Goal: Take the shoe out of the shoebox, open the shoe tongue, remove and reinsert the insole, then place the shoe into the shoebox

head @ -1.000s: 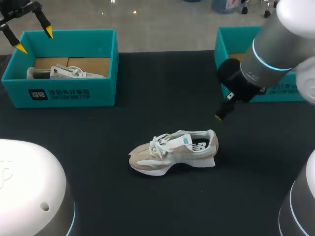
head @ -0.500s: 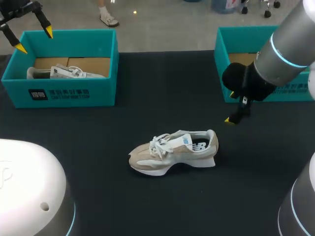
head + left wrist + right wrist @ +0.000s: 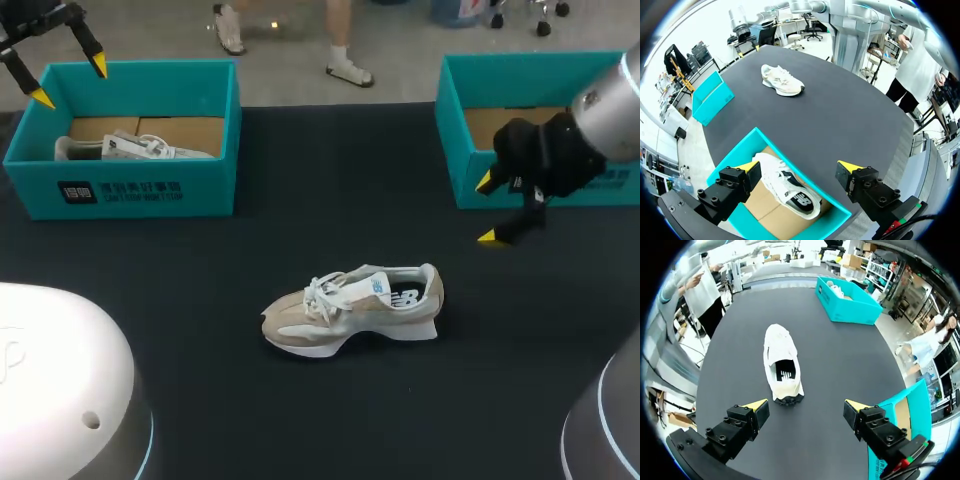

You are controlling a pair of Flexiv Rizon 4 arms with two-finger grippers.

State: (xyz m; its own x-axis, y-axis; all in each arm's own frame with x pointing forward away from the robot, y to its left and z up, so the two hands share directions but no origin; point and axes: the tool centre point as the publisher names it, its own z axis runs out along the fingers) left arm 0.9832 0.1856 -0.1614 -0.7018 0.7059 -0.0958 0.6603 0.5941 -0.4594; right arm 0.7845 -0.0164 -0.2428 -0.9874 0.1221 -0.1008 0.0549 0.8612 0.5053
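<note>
Task item: beige-and-white lace-up sneaker (image 3: 350, 308), upright on its sole near the middle of the black desk (image 3: 300, 420), outside both boxes. Its long axis runs across the desk, toe toward my left, heel toward my right, opening upward. The right tool (image 3: 487, 210) hangs off the heel end, between the sneaker and the right-hand teal cardboard shoebox (image 3: 455, 150). It is near the heel but apart from it, fingers spread wide with nothing between them. The right wrist view agrees: the sneaker lies ahead of the tool, heel nearest, toe pointing away, axis roughly in line with the tool's outlook. The left tool (image 3: 71, 82) is well apart, above the far left corner of the left-hand teal cardboard shoebox (image 3: 130, 195), also spread wide and holding nothing. Judgement: the right arm is clearly nearer, so the tongue step most likely falls to it, coming in from the heel side toward the laces. I cannot tell how far the tongue is pulled open. Counts: sneakers 2 (one on the desk, a second pale sneaker (image 3: 130, 148) lying in the left-hand box); teal shoeboxes 2; tools 2, both unloaded. The right-hand box shows a brown cardboard floor; the rest of its inside is hidden.
</note>
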